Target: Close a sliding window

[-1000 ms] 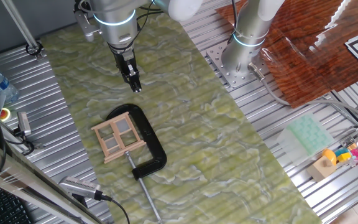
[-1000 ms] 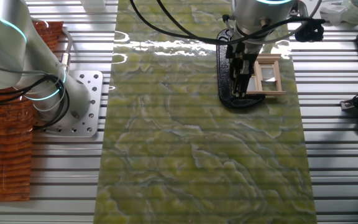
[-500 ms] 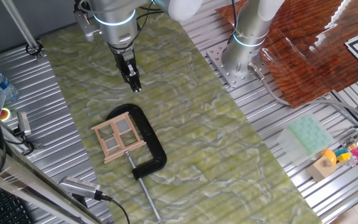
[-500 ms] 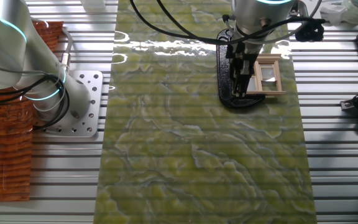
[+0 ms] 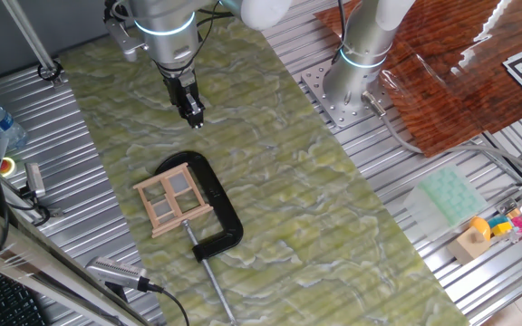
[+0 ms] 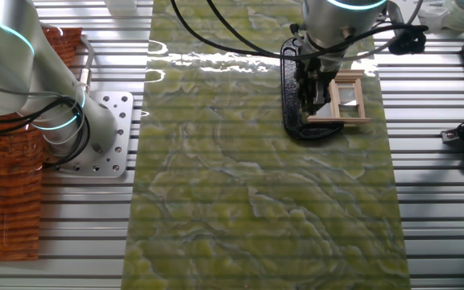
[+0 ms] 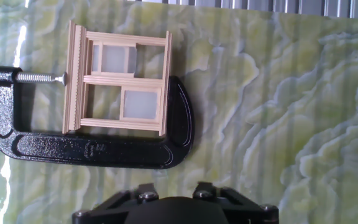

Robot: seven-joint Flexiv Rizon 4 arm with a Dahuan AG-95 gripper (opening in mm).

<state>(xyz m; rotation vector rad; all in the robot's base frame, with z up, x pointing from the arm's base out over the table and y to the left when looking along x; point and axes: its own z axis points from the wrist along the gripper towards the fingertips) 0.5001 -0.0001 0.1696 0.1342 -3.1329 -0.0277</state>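
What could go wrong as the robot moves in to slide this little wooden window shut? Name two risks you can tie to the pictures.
1. The black clamp wraps around the window, so the gripper, which hangs above the mat and away from the window, might bump the clamp's arch on its way in.
2. The window's bars look thin; a hard or off-line push could jam or crack them rather than slide the pane.

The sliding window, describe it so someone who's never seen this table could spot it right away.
On the green marbled mat, find the black C-clamp. Held in it lies the sliding window, a small square frame. It is the only pale wooden piece there, with crossbars dividing it into four panes.
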